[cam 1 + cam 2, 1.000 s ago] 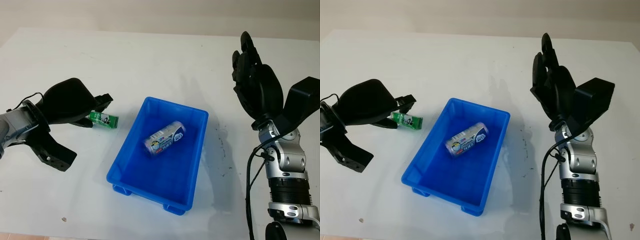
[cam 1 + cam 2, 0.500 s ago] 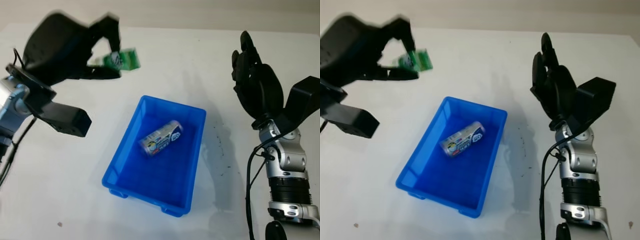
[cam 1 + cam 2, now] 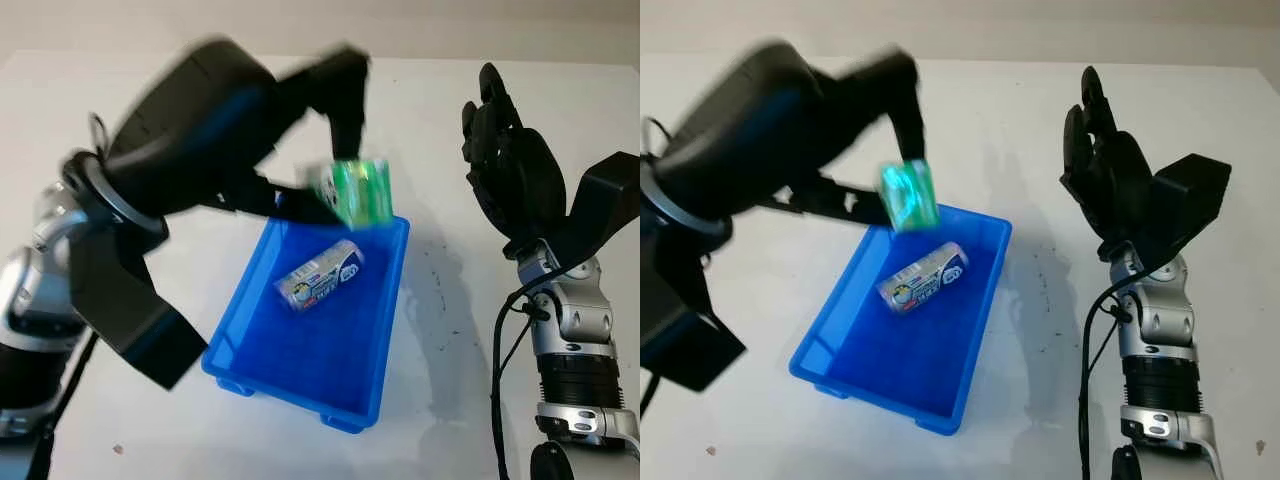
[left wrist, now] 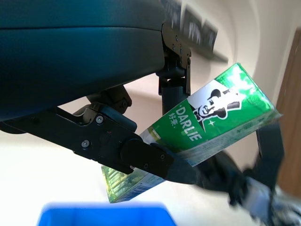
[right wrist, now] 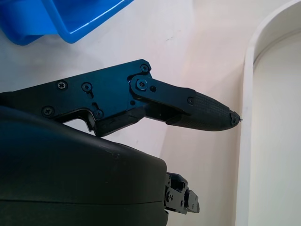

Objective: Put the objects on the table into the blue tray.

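Note:
My left hand (image 3: 335,165) is raised above the far end of the blue tray (image 3: 375,330), shut on a green Darlie toothpaste box (image 3: 355,192). The left wrist view shows the box (image 4: 207,122) pinched between black fingers (image 4: 141,157). A white and blue cylindrical tube (image 3: 320,274) lies on its side inside the tray. My right hand (image 3: 500,150) is held up to the right of the tray, open and holding nothing.
The white table (image 3: 470,330) runs around the tray. A small dark speck (image 3: 117,449) lies near the front left edge. Faint dark marks (image 3: 440,290) dot the table right of the tray. In the right wrist view a tray corner (image 5: 70,19) is seen.
My left hand has carried the green box from the far left of the table, up and rightward, to above the tray's far end. The right hand has stayed still.

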Robot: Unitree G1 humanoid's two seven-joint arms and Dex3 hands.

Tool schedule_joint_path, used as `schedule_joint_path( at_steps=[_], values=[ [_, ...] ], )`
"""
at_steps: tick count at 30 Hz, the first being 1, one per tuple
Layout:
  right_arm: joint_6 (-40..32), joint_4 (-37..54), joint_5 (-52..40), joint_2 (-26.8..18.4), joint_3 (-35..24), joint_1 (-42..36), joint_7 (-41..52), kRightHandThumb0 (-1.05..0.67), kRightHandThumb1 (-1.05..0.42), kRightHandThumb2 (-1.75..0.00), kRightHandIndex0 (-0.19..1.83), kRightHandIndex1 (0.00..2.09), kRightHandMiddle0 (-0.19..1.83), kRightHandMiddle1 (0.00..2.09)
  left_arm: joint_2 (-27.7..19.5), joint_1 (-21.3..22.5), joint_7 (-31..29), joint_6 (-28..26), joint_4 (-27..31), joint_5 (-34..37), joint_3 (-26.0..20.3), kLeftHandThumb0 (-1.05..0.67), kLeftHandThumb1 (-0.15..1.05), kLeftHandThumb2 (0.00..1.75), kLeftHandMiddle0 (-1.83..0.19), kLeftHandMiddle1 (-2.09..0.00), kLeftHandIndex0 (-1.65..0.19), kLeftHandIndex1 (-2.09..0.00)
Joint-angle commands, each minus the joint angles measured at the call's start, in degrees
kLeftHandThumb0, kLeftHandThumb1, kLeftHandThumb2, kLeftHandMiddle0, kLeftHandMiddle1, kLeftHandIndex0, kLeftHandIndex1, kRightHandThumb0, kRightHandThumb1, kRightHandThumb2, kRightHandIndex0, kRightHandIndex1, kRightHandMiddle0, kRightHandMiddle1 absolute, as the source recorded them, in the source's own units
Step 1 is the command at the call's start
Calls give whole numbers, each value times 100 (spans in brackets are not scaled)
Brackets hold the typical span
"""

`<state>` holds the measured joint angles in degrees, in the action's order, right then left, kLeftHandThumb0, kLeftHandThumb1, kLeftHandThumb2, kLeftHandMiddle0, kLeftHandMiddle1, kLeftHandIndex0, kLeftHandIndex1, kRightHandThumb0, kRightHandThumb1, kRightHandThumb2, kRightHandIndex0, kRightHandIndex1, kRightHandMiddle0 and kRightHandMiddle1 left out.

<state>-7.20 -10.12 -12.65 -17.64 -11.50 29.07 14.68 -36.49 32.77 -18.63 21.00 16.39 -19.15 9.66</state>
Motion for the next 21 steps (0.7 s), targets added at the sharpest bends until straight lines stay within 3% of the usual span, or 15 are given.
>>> schedule_joint_path(
  at_steps=[1, 2, 3, 5, 8, 12, 14, 15, 18, 20, 21],
  values=[
    [104, 82, 37, 10, 21, 12, -15, -71, -105, -69, -19, 0, -19, 0, 27, -7, -209, 100, -103, -28, 131, -55, 105, 12, -102, -209, -81, -207],
    [106, 97, 53, 14, 23, 1, -31, -71, -105, -69, -19, 0, -19, 0, 11, -12, -384, 100, -179, 24, 184, -56, 105, 16, -95, -209, -73, -208],
    [101, 117, 67, 20, 26, -10, -54, -71, -105, -68, -19, 0, -19, 0, -13, -22, -551, 101, -235, 73, 219, -56, 105, 14, -85, -209, -53, -196],
    [79, 154, 71, 25, 27, -32, -80, -71, -105, -68, -19, 0, -19, 0, -63, -35, -858, 86, -282, 153, 245, -53, 103, 9, -67, -206, -32, -178],
    [64, 190, 53, 26, 21, -67, -88, -71, -105, -68, -19, 0, -19, 0, -98, -16, -1162, 144, -343, 181, 236, -51, 101, 6, -51, -192, -23, -155],
    [63, 215, 41, 36, 15, -105, -92, -69, -105, -68, -19, 0, -19, 0, -108, 20, -1343, 337, -489, 173, 197, -53, 104, 7, -46, -80, -24, -93],
    [73, 208, 31, 49, 11, -107, -96, -69, -105, -68, -19, 0, -19, 0, -103, 26, -1364, 411, -547, 149, 175, -54, 105, 7, -49, -51, -27, -76],
    [75, 208, 41, 52, 13, -110, -111, -68, -105, -69, -19, 0, -19, 0, -95, 23, -1350, 442, -575, 133, 160, -53, 104, 7, -47, -44, -26, -72],
    [82, 203, 48, 56, 13, -116, -124, -68, -105, -68, -19, 0, -19, 0, -71, 24, -1285, 525, -631, 52, 122, -40, 98, 5, -18, -67, -10, -82],
    [77, 204, 32, 64, 8, -119, -125, -68, -105, -68, -19, 0, -19, 0, -63, 31, -1284, 520, -640, 30, 100, -31, 96, 5, -10, -70, -6, -84],
    [83, 193, 25, 65, 7, -118, -118, -68, -105, -68, -19, 0, -19, 0, -56, 32, -1279, 521, -650, 30, 87, -18, 96, 5, -6, -71, -2, -86]
  ],
)
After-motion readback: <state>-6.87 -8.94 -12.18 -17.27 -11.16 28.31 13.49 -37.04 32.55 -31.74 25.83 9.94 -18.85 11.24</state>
